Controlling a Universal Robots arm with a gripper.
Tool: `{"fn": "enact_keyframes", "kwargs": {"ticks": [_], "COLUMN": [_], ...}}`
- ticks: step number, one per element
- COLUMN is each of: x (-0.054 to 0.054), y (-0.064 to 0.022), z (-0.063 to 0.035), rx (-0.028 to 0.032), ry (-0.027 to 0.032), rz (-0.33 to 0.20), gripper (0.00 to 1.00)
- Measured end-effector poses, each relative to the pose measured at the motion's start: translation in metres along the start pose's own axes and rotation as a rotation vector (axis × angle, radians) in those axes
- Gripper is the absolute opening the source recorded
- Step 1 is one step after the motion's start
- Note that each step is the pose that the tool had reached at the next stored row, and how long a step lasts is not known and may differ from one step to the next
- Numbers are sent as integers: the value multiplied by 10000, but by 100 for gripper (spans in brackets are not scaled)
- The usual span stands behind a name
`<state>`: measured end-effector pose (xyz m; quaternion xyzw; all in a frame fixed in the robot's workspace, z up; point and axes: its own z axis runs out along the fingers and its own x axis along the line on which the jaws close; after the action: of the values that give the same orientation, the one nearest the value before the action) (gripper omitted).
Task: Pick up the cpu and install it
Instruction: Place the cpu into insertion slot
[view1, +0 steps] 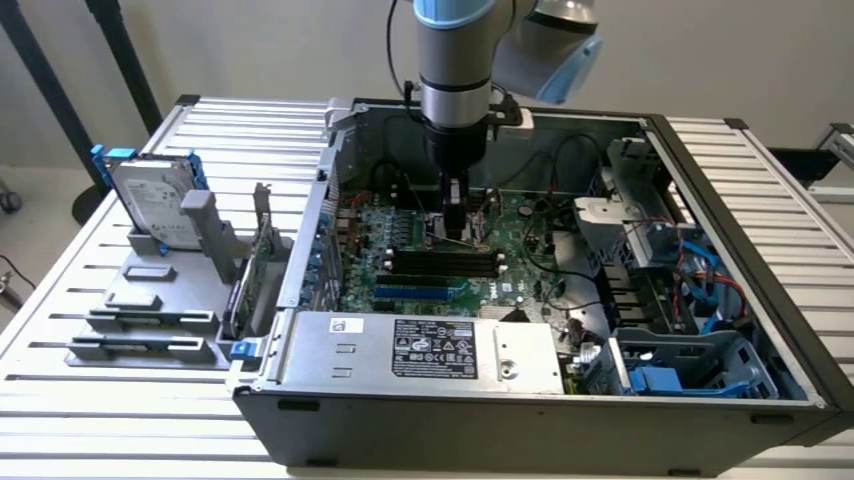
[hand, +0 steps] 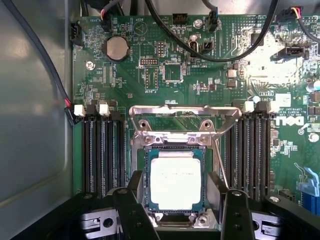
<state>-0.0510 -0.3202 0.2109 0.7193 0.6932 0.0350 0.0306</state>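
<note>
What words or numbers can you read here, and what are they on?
"DELL": white letters, upside down, on the green motherboard.
Tiny white print elsewhere on that board: too small to read.
Silver-grey square cpu: glare on top, nothing readable.
White label on the silver metal power supply box: too small.
Silver hard drive in its blue frame: label blurred.

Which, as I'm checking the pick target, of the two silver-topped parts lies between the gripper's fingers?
The cpu, the small square chip flanked by the open gripper. The larger hard drive stands blue-framed outside the computer case.
</note>
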Motion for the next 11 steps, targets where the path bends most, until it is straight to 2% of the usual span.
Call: {"fn": "enact_keyframes", "kwargs": {"ticks": [3, 7, 8, 9, 10, 11], "x": [0, -3, -4, -5, -7, -9], "y": [-14, -77, -101, -127, -152, -179], "z": [-66, -152, -171, -186, -199, -210], "rx": [0, 1, 2, 1, 1, 2], "ry": [9, 38, 47, 56, 62, 66], "rz": [2, 5, 6, 8, 8, 7], "gripper": [62, 62, 60, 54, 54, 47]}}
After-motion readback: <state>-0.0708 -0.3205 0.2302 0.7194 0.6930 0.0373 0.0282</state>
